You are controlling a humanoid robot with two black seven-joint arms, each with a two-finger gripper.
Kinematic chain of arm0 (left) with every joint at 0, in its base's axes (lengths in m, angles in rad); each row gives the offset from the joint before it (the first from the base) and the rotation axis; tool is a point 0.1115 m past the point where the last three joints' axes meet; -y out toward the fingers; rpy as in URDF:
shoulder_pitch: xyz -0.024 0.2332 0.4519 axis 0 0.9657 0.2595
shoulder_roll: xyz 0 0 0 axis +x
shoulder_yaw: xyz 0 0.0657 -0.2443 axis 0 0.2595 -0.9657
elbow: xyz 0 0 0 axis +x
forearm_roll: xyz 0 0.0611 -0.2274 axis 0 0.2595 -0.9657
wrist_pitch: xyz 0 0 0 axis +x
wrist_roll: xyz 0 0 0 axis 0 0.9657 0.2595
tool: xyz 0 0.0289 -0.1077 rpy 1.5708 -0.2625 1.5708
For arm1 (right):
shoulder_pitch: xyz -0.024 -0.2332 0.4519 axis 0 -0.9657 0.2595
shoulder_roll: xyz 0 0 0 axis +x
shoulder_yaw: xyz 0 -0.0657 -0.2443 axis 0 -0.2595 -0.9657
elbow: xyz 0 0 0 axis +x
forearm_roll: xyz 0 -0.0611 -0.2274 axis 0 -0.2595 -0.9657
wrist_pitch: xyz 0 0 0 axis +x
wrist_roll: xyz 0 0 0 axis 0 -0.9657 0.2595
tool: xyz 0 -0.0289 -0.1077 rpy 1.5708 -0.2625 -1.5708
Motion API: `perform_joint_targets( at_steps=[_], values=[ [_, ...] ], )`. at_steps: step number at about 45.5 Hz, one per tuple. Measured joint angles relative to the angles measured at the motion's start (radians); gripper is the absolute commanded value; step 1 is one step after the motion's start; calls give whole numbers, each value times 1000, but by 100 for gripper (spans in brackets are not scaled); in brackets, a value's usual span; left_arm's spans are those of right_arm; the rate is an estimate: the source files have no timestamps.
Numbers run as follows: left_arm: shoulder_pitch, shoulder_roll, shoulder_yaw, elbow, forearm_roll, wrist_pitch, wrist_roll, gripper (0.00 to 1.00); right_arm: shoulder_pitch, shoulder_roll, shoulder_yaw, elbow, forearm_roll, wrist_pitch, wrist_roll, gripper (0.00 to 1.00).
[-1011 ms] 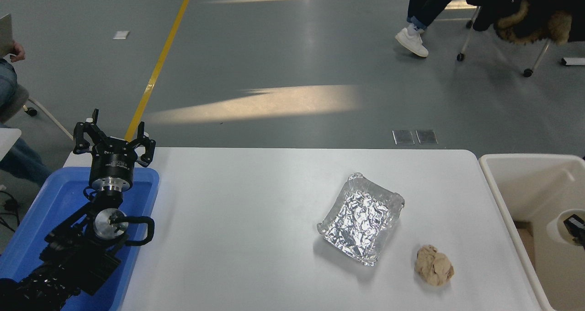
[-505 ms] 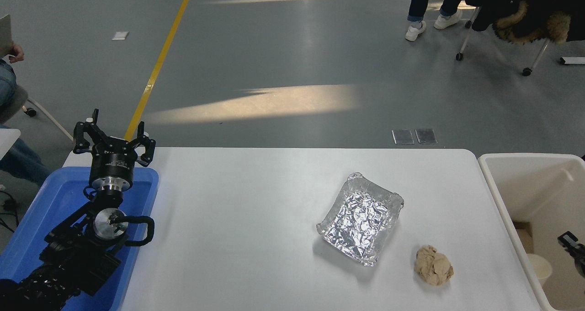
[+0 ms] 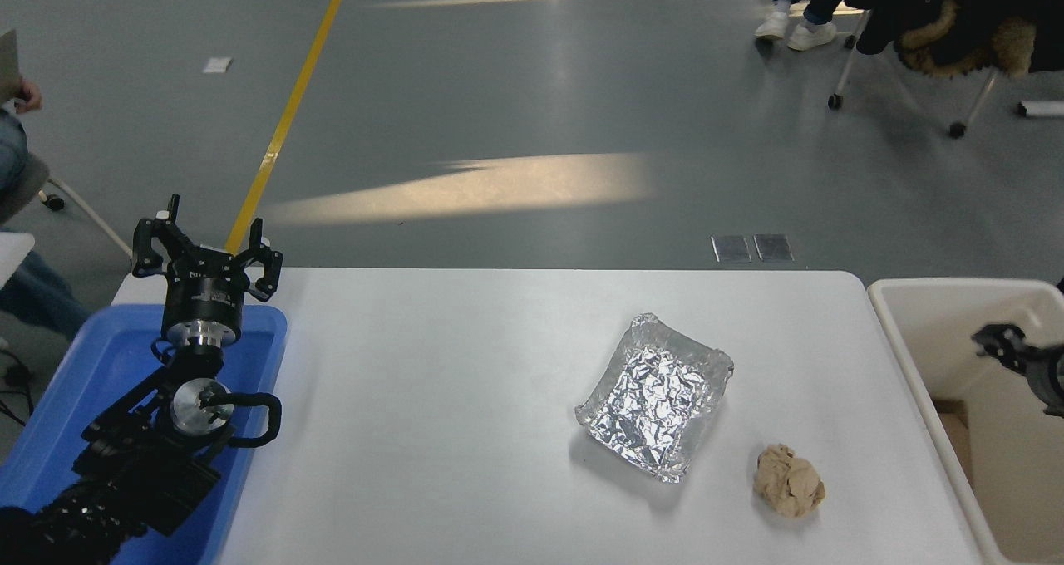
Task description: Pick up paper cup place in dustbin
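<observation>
Two hands are seen, one at each side of the frame. At the right edge, the right hand (image 3: 993, 341) is cut off by the border above the dustbin (image 3: 918, 357); only a small black part of it shows, so whether it is released or clenched cannot be told. No paper cup can be made out anywhere in the frame. Much of the dustbin is cropped by the right and bottom edges, and its floor is only partly visible.

At the lower left, the left hand (image 3: 206, 253) is parked with its fingers spread and nothing between them, over the far end of a blue tray (image 3: 79, 366). That tray is largely covered by the arm.

On the white counter (image 3: 432, 399), a foil tray (image 3: 657, 395) lies right of centre, with a crumpled paper ball (image 3: 788, 480) near it toward the lower right, apart from it. Between the blue tray and the foil tray, a wide stretch of counter lies bare.
</observation>
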Motion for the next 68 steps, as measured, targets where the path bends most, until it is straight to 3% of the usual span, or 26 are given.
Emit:
perform_joint_targets(
  at_steps=[13, 28, 38, 58, 68],
  values=[
    [2, 0, -1, 0, -1, 0, 0, 99, 531, 124, -110, 438, -85, 92, 1, 100],
    [3, 0, -1, 0, -2, 2, -2, 99, 980, 220, -76, 577, -103, 480, 2, 100],
    [3, 0, -1, 0, -3, 2, -2, 99, 1152, 240, -43, 599, -93, 612, 2, 100],
    [3, -1, -1, 0, -3, 2, -2, 99, 1217, 256, -59, 610, -95, 674, -5, 100],
    [3, -2, -1, 0, -2, 2, -2, 99, 1045, 241, -102, 611, -95, 549, -9, 100]
  ],
)
